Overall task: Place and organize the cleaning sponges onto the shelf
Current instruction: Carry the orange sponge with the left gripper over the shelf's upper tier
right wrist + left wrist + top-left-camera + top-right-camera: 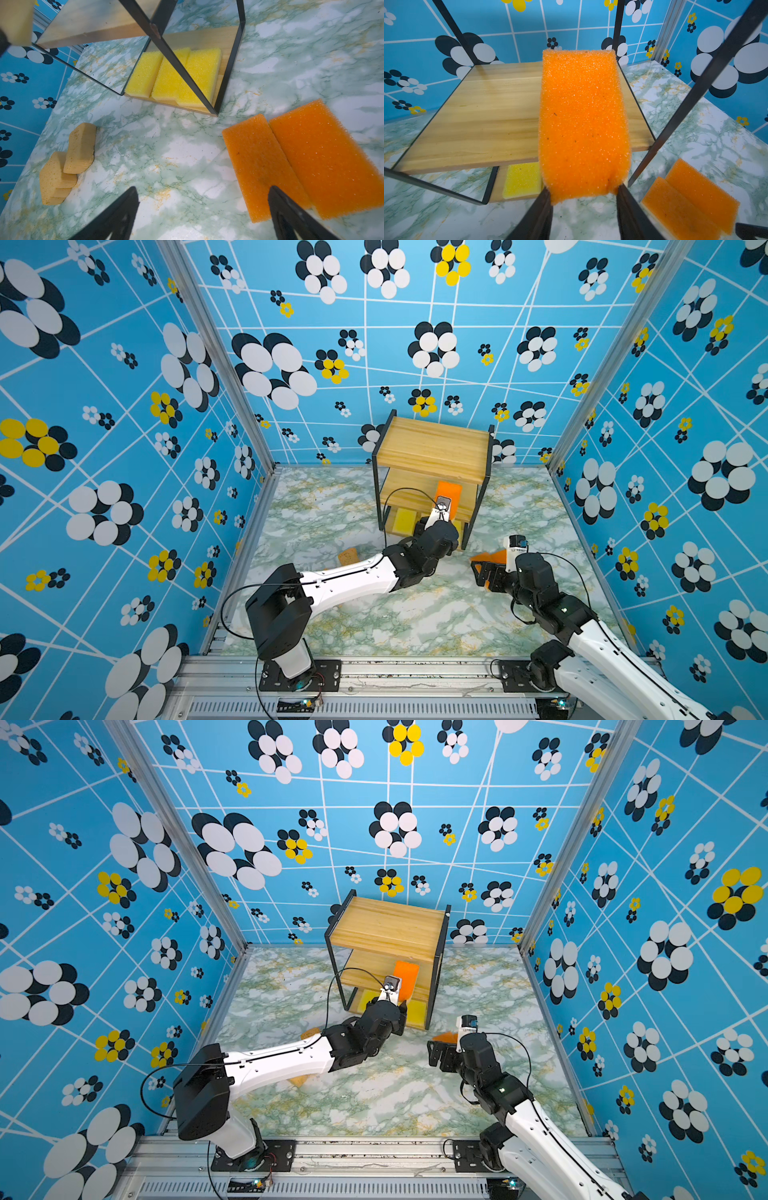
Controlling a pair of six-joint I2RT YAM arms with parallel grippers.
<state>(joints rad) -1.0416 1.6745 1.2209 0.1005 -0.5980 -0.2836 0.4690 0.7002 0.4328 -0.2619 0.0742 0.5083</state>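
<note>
The flat orange rectangular foam sponge [583, 124], pinched at one end by the left gripper [584, 192], slants over the middle wooden board [483, 116] of the black-framed shelf [432, 448]; best lowered flat along one side, leaving room for two more.

The marbled desk [176, 149] carries the shelf [432, 443], ahead of the right pincer [202, 188]. Three yellow sponges [172, 79] lie side by side on its bottom board, below the left pincer [583, 193]. On the desk, two orange sponges [311, 149] lie touching, just beside the right pincer. Two tan sponges [79, 149], one lapping the other, lie well apart from it.
</note>
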